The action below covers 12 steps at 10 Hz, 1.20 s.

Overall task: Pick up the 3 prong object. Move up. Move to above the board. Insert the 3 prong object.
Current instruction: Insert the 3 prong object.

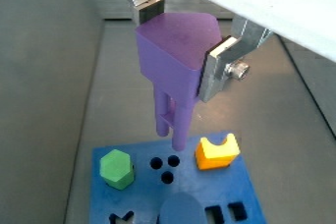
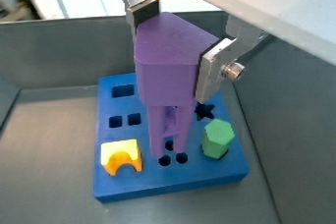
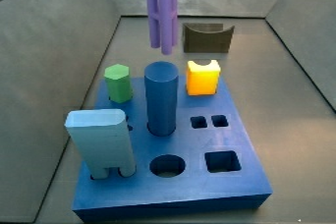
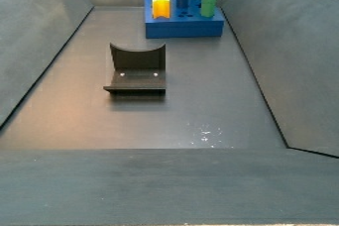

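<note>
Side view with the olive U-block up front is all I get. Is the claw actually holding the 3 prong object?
Observer: Yes. In both wrist views the claw is shut on the 3 prong object's head.
Operator: Prongs in?
Observer: No. In a wrist view the tips hang clear above the board.
Operator: Target free?
Observer: Three small round holes, between the green hexagon piece and the yellow piece, are empty.

You are not getting any readable text, label, brand, number or sign in these views. The gripper, hanging above the board and clamping the 3 prong object, is showing plain surfaces only, and the board's face is carrying no markings either.
</note>
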### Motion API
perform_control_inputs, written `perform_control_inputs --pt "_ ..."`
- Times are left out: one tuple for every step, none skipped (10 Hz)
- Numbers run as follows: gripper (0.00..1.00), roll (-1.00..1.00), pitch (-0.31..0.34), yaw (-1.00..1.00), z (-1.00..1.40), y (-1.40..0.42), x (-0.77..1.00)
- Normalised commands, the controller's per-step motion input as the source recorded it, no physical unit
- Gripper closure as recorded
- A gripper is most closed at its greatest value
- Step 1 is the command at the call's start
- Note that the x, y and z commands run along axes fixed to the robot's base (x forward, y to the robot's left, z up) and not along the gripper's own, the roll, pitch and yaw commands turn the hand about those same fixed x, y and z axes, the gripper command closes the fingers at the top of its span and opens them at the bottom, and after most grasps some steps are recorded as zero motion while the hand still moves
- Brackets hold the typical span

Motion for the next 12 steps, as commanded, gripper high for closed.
perform_control_inputs --pt "1.0 -0.01 -0.097 -0.68 -0.25 0.0 0.0" --pt "1.0 0.0 -0.074 -0.64 -0.26 0.0 -0.03" --pt "1.0 0.0 -0.079 -0.63 -0.31 0.0 -0.04" --pt "1.0 0.0 -0.086 -0.56 -0.31 0.0 -0.15" --pt "1.0 0.02 -0.074 -0.39 -0.36 -0.09 -0.03" --pt "1.0 0.05 -0.059 -0.33 -0.37 -0.15 -0.02" --pt "1.0 0.04 -0.034 -0.29 -0.34 -0.16 0.0" --pt "1.0 0.02 -0.017 -0.21 -0.26 -0.12 0.01" --pt "1.0 0.03 0.0 -0.14 -0.2 -0.03 0.0" --pt "1.0 0.04 0.0 -0.11 -0.31 0.0 0.0" --pt "1.0 0.05 0.0 -0.09 -0.31 -0.01 0.0" --pt "1.0 0.0 0.0 -0.1 -0.17 -0.02 0.07"
